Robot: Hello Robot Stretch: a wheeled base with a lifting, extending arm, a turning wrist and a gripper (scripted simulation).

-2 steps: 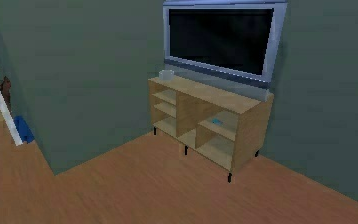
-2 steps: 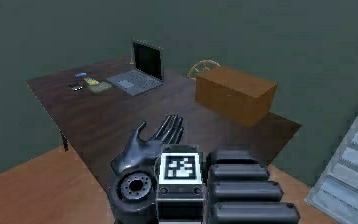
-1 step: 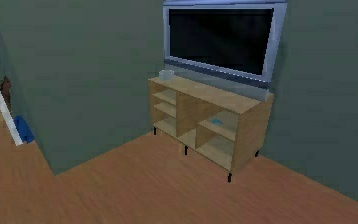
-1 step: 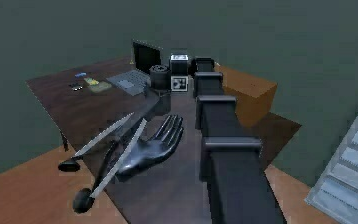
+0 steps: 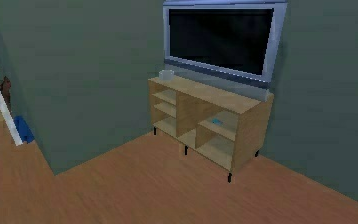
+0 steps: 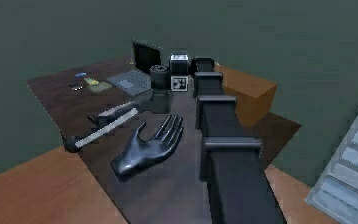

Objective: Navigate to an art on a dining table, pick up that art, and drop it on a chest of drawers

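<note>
A dark, glossy hand-shaped sculpture [image 6: 147, 148] lies on a dark dining table [image 6: 57, 105] in the arm side view, left of the arm. The arm, a dark square bar [image 6: 222, 140], reaches out over the tabletop. At its far end stand two white marked squares [image 6: 180, 75], and left of them is the gripper [image 6: 158, 73]. An open laptop [image 6: 135, 70] stands on the table right at the gripper, so I cannot tell whether it holds anything. The sculpture is close beside the gripper, nearer the picture's bottom.
Small items [image 6: 82, 82] lie on the table. A brown box-like piece [image 6: 249, 95] stands right of the arm. In the forward view, a wooden shelf unit [image 5: 212, 125] with a large TV [image 5: 222, 38] stands against grey-green walls, with wood floor before it.
</note>
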